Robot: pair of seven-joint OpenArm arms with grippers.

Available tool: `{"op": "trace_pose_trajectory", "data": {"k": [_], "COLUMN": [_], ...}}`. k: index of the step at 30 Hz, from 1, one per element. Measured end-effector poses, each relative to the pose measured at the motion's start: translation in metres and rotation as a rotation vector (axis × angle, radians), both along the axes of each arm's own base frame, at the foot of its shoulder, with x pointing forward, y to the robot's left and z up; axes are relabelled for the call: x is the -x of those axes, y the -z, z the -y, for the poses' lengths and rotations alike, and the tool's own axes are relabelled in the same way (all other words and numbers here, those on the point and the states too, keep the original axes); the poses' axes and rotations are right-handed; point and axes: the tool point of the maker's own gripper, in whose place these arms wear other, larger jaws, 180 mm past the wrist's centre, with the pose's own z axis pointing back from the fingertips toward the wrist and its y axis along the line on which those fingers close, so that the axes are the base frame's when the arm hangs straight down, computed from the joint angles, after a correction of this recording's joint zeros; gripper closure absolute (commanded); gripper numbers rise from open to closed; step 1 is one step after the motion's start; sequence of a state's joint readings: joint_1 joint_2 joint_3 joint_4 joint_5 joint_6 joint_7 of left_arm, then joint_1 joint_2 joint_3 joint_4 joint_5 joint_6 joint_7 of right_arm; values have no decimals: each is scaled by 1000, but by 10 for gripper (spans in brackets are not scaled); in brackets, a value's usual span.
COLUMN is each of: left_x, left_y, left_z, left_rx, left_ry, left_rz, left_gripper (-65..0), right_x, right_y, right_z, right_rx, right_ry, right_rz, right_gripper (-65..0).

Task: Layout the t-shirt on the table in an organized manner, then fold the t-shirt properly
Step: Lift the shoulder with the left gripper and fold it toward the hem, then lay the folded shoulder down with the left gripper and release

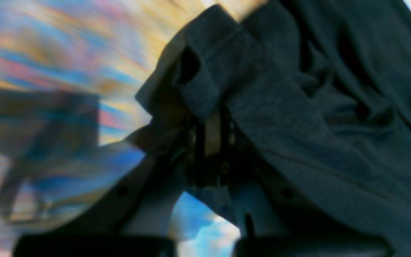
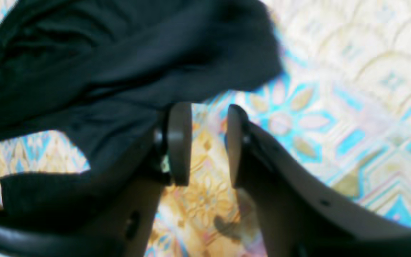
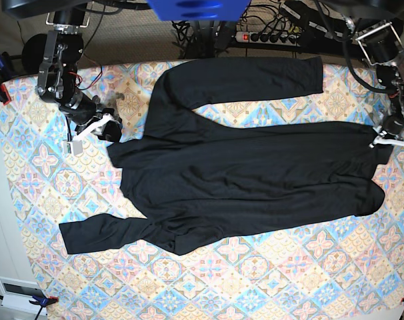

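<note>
I see the t-shirt (image 3: 249, 180) spread across the middle of the table (image 3: 269, 287), body lying sideways, one long sleeve running along the far edge, the other trailing toward the near left in the base view. My left gripper (image 3: 387, 137) sits at the shirt's right-hand edge in that view; in the left wrist view the fingers are drawn together with black fabric bunched over and around them, so I read it as clamped on the t-shirt's edge, though the shot is badly motion-blurred. My right gripper (image 2: 209, 142) is at the opposite end, by the shirt's corner near the far-left side of the table. Its pads (image 2: 179, 142) stand apart with bare patterned tablecloth showing between them; the fabric lies beyond and beside the left-hand finger, nothing pinched between.
</note>
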State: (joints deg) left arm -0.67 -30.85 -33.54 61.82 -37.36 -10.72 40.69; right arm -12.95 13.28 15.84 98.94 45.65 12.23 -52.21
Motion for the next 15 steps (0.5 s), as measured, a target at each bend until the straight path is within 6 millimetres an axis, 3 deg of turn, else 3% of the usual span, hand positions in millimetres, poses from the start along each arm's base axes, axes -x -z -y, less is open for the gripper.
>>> {"op": "trace_pose_trajectory", "data": {"k": [7,11,15], "left_x": [-25,-11,-8], "left_y": [-24,-12,-5], "left_z": [-7,-11,-5], "left_rx": [-54,-76,-59], "left_ry": [22,15,16], "left_rz": [54,-7,-13], "left_gripper": [-2,-16,-97], "right_x": [5,3,5], "right_y": [1,-1,2], "right_z": [-1,-1,-15], "right_rx": [0,0,-9], "right_ry": [-4,-2,-42], "right_rz": [-7,2,-7], "right_gripper": [-161,-161,-164]}}
